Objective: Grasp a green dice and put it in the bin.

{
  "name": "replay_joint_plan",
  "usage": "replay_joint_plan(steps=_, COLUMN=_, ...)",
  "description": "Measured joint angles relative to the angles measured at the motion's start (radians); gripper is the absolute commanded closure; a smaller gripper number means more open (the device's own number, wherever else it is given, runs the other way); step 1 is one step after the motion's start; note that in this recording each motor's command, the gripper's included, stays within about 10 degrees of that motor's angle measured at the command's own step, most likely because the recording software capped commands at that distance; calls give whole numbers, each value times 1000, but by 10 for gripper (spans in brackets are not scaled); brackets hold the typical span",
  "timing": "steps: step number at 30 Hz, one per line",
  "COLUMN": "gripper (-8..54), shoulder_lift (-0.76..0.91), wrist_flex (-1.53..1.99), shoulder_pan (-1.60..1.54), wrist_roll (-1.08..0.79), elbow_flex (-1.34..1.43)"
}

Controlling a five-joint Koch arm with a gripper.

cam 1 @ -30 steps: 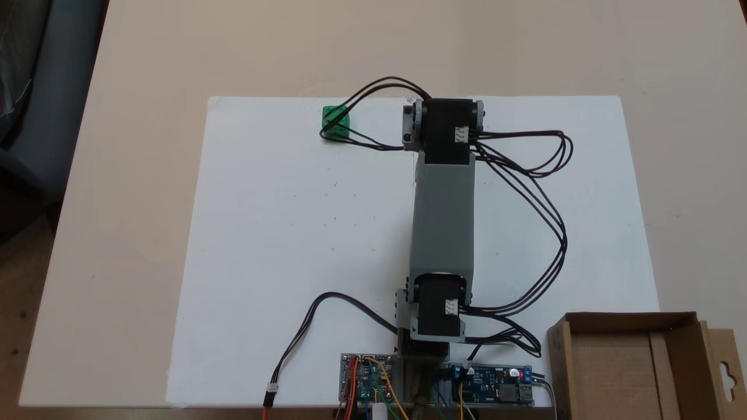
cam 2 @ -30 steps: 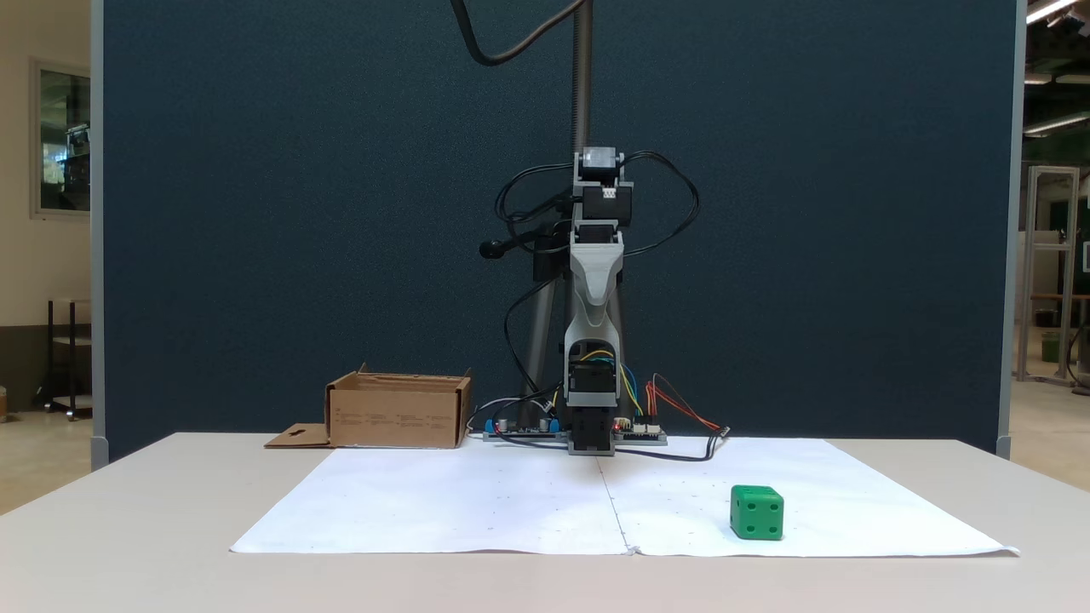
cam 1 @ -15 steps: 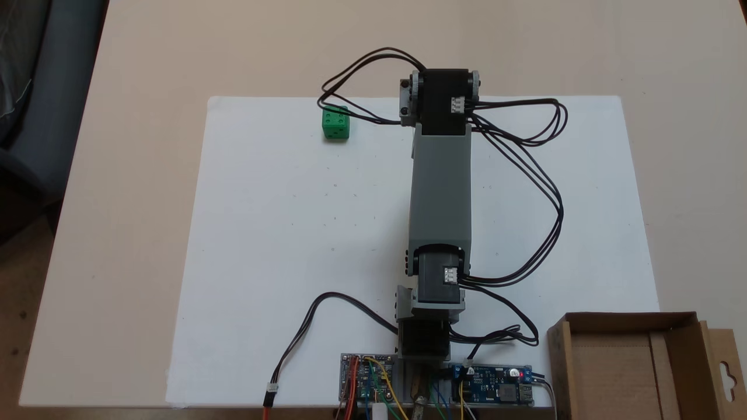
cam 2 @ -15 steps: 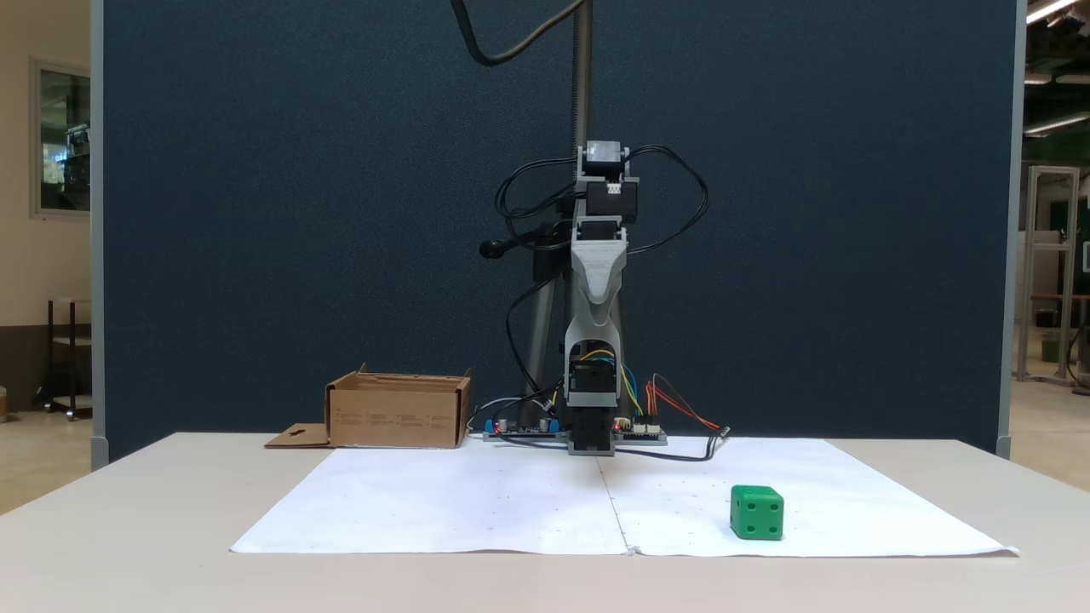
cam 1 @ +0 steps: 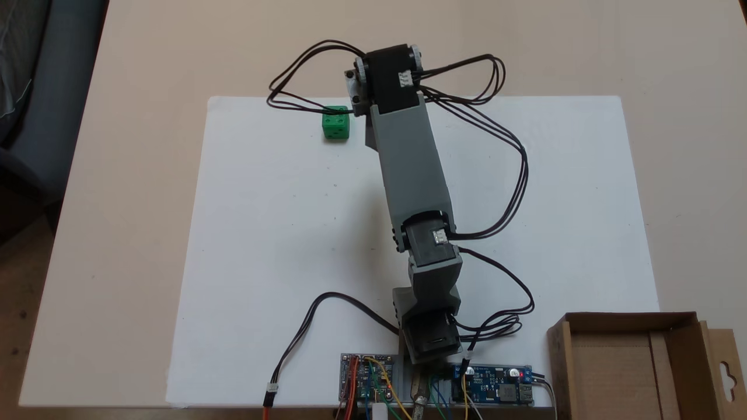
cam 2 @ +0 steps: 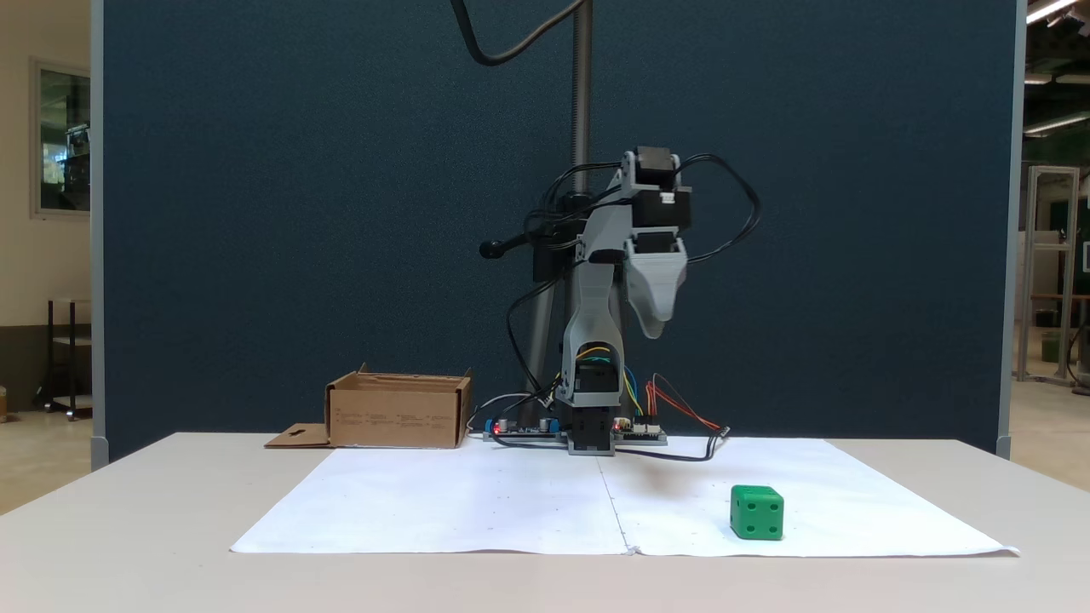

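Note:
The green dice (cam 1: 335, 123) (cam 2: 757, 512) rests on the white paper sheet (cam 1: 262, 233), near its far left corner in the top-down fixed view. The arm reaches from its base towards it, and the wrist motor (cam 1: 387, 72) sits just right of the dice and a little beyond it. In the front fixed view the gripper (cam 2: 652, 328) hangs pointing down, high above the table and left of the dice. It shows as one grey tapered piece, so I cannot see how its jaws stand. The bin (cam 1: 633, 364) (cam 2: 398, 415), a brown cardboard box, stands beside the arm's base.
Circuit boards (cam 1: 367, 379) (cam 1: 496, 388) with coloured wires flank the base at the table's near edge. Black cables (cam 1: 516, 175) loop out from the arm over the sheet. A metal pole (cam 2: 582, 85) rises behind the arm before a dark blue partition.
The arm has swung about its base towards the dice and reached out farther, and the gripper has moved sideways away from the lower arm. The dice and bin have not moved.

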Motion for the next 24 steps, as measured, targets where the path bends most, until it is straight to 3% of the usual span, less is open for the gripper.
replay_joint_plan(steps=15, gripper=21, shoulder_lift=-336, wrist_flex=0, shoulder_pan=-293, wrist_roll=138, elbow_flex=-225)
replay_joint_plan(steps=24, gripper=19, shoulder_lift=-377, wrist_flex=0, shoulder_pan=-270, wrist_roll=282, elbow_flex=-229)
